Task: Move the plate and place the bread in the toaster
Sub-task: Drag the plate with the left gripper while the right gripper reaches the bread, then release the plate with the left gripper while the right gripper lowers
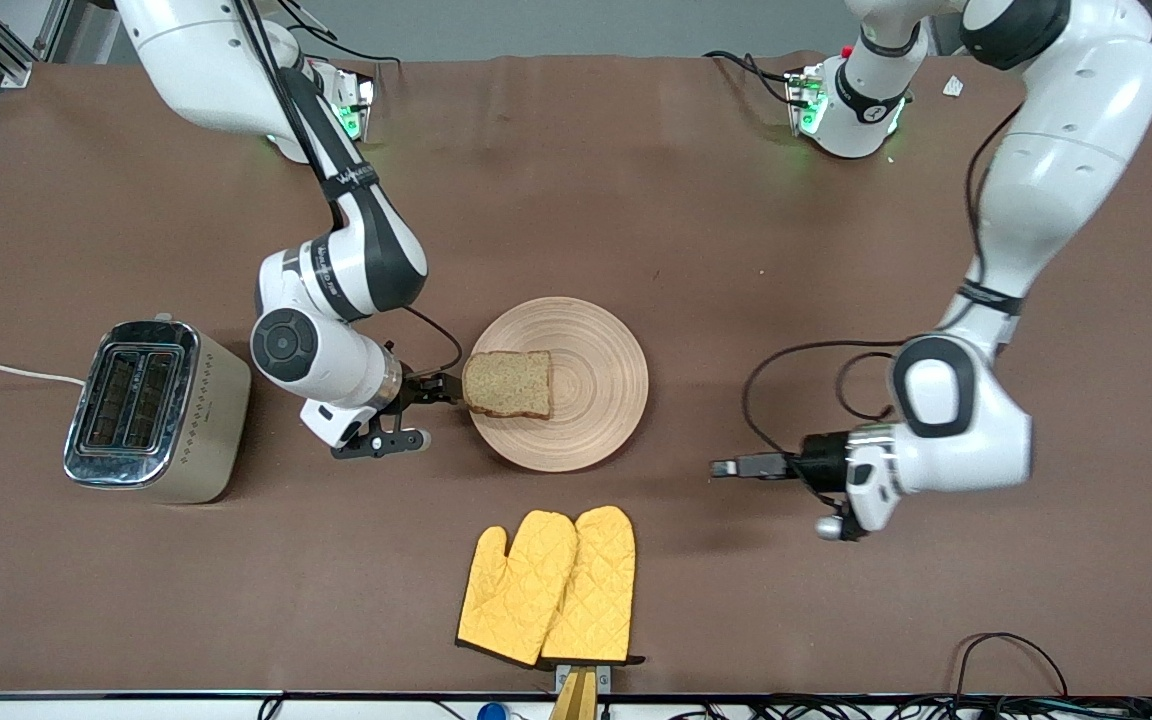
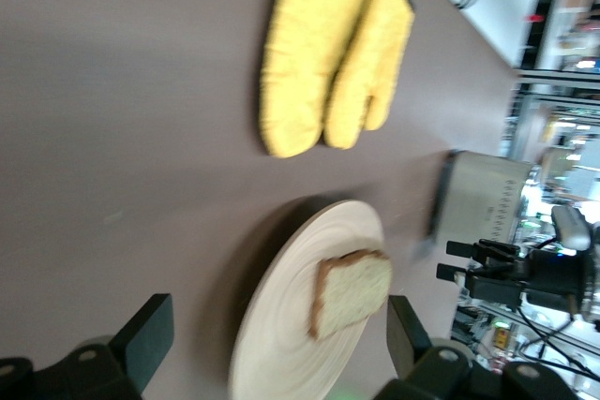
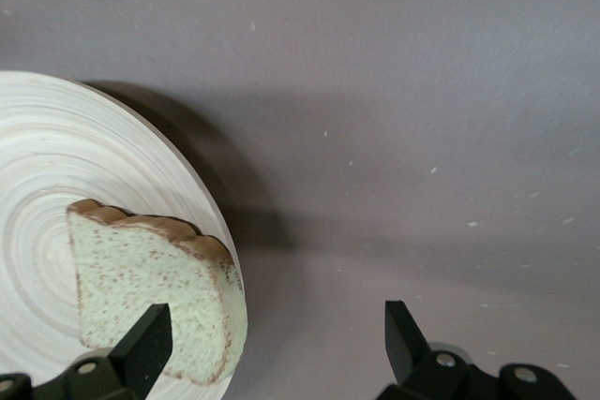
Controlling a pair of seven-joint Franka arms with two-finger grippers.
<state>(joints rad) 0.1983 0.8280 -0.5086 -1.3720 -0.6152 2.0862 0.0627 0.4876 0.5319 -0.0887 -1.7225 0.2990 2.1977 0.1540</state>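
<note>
Plate: large round pale-wood plate with ring grain [image 1: 586,400], flat on the brown table near the middle, well apart from the toaster.
Bread: squarish brown wholegrain slice with darker crust [image 1: 508,383], lying flat on the plate, at the rim toward the right arm's end of the table.
Toaster: boxy cream two-slot toaster with chrome top [image 1: 151,410], upright at the right arm's end, slots facing up and unfilled.
Right gripper: right gripper [image 1: 433,392] well above the plate's rim just beside the bread, fingers spread wide, nothing pinched yet; in the right wrist view the crust edge sits by one finger [image 3: 141,348], not centred in the gap.
Left gripper: left gripper [image 1: 726,467] high over bare table toward the left arm's end, apart from the plate, jaws spread, nothing held; moving fast.
Step in hand: probably taking up the bread.
Doing it well: centre the slice between the fingers, close on the crust edges gently, lift clear of the rim before swinging toward the slots, turn the slice upright for the drop.
Right arm pose: elbow bent above the table, wrist turned so the fingers point nearly straight down beside the slice.
Left arm pose: forearm angled down, wrist level, fingers aimed toward the plate.
Also there: yellow quilted oven mitts [image 1: 548,587], nearer the front camera than the plate.
</note>
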